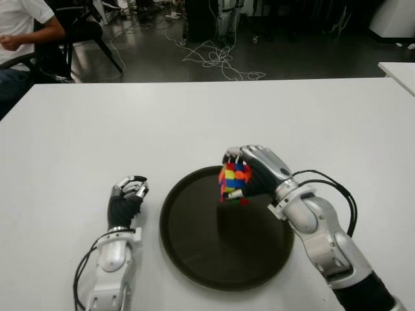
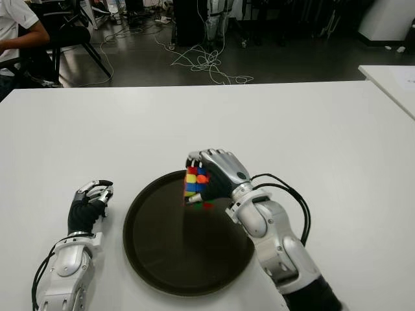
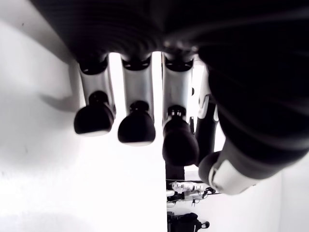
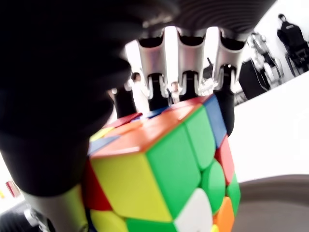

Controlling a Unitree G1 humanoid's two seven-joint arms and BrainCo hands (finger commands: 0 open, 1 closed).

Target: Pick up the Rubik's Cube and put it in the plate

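My right hand (image 1: 249, 173) grips a multicoloured Rubik's Cube (image 1: 233, 181) and holds it above a round dark plate (image 1: 194, 246) on the white table. In the right wrist view the fingers (image 4: 188, 63) curl over the cube (image 4: 164, 174), and the plate's rim (image 4: 275, 186) shows below. The cube looks lifted off the plate. My left hand (image 1: 128, 194) shows to the left of the plate, fingers curled around nothing (image 3: 137, 125).
The white table (image 1: 194, 116) stretches wide around the plate. A seated person (image 1: 23, 32) is at the far left beyond the table. Cables (image 1: 217, 58) lie on the dark floor behind. Another white table corner (image 1: 399, 71) is at far right.
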